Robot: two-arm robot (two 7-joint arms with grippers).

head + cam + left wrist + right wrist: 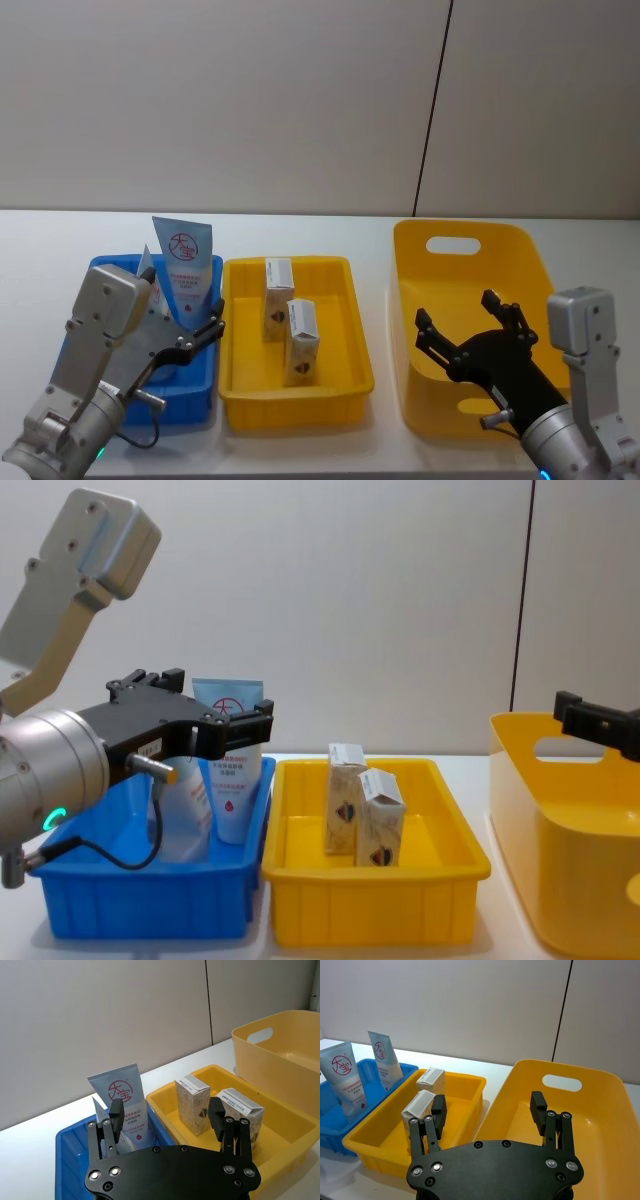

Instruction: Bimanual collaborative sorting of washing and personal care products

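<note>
Two white squeeze tubes (185, 262) stand in the blue tray (100, 266) at left, and two cream cartons (278, 290) in the middle yellow tray (300, 411). The left gripper (166, 1107) hangs near the tubes and the right gripper (456, 308) over the yellow bin (470, 232), jaws wide and empty. The tubes look soft and slick: pinch the flat faces. The cartons look light and crushable.

2nd tube (146, 262): mostly hidden behind left gripper (190, 312). Yellow bin (580, 820): cut off at chest view's right edge.
</note>
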